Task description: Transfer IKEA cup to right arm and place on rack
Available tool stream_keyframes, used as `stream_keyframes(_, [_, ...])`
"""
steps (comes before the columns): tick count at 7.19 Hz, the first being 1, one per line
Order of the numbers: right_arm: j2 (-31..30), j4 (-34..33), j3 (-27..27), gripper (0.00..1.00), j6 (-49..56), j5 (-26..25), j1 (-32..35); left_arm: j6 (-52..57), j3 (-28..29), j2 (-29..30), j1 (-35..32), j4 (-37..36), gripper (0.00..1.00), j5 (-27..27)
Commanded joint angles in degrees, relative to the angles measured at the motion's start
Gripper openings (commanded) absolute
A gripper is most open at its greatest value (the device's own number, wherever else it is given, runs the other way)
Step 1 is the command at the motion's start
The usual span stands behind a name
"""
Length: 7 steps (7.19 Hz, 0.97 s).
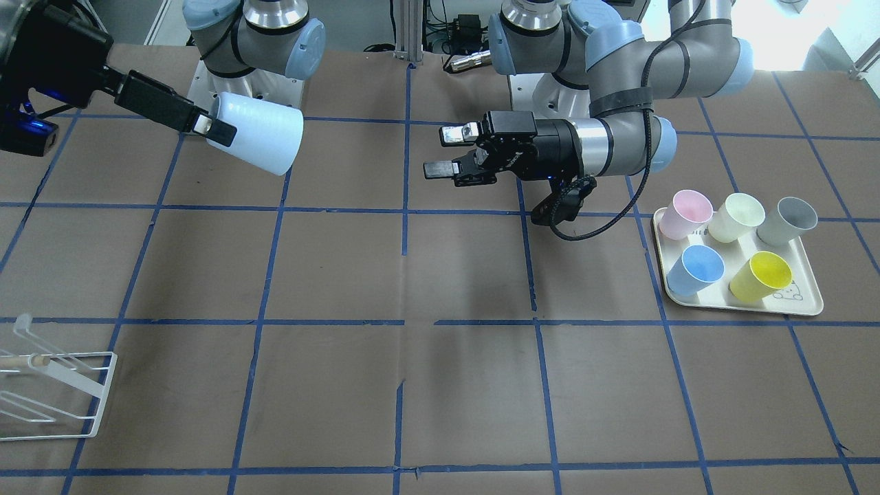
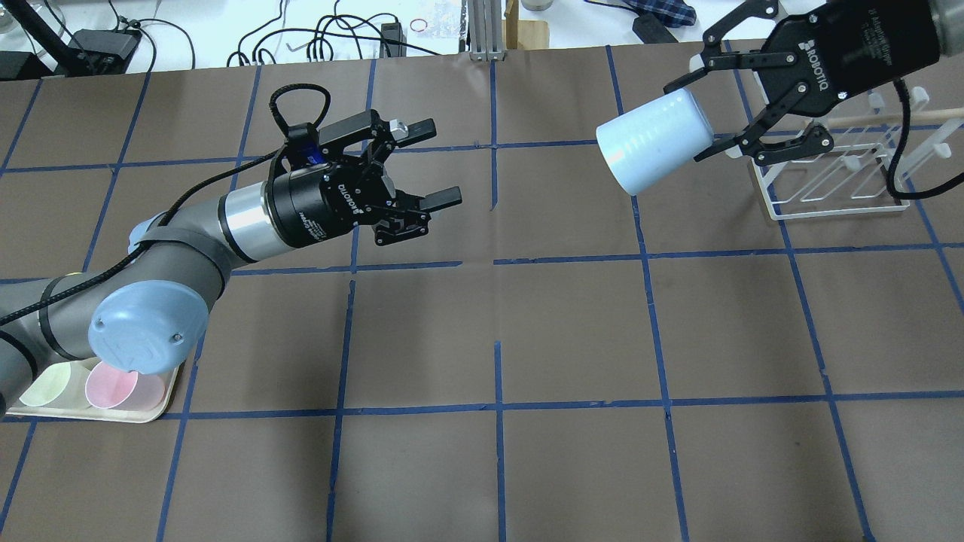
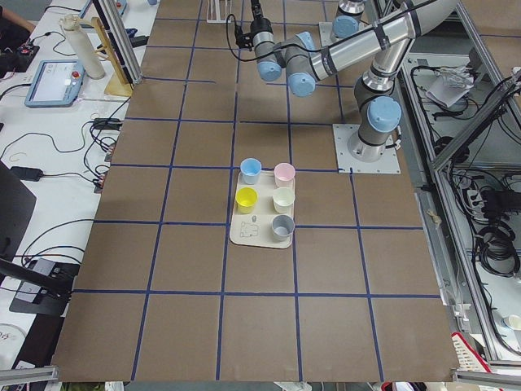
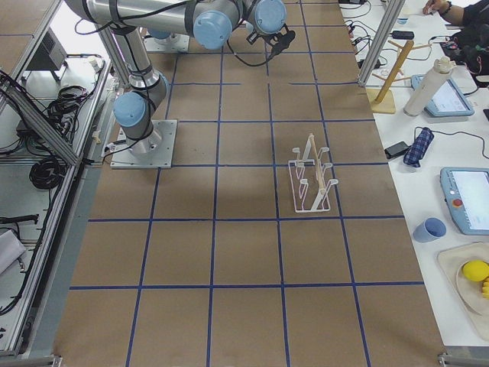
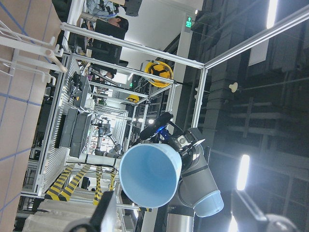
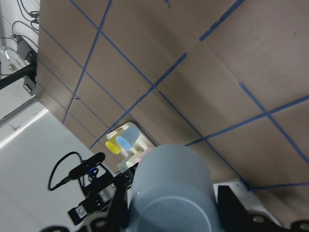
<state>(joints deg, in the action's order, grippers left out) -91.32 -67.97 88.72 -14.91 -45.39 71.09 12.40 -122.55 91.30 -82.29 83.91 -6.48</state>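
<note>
A pale tray (image 3: 248, 236) lies on the brown table (image 3: 187, 269) with its blue tape grid, holding five upright cups in two rows: blue cup (image 3: 251, 169) and yellow cup (image 3: 246, 198) on one side, pink cup (image 3: 284, 173), cream cup (image 3: 283, 199) and grey cup (image 3: 282, 226) on the other. The near left arm (image 3: 350, 53) rises from its base plate (image 3: 366, 151) and reaches toward the far end, where a bit of the white rack (image 3: 218, 10) shows at the top edge.
</note>
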Motion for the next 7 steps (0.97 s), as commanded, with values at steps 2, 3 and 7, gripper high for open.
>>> stream_keyframes(2, [0.61, -10.85, 0.40, 0.22, 6.08, -20.38, 0.01, -1.93, 3.19, 2.03, 5.19, -2.33, 1.00, 16.61])
stream_keyframes(3, [1.66, -14.09, 0.22, 0.21, 11.95, -28.19, 0.01, -5.33, 3.63, 2.21, 5.21, -4.61, 1.00, 23.98])
stream_keyframes(7, [4.90, -29.03, 1.28, 0.07, 23.68, -42.57, 0.01, -15.74, 8.98, 2.74, 5.29, -14.28, 1.00, 54.63])
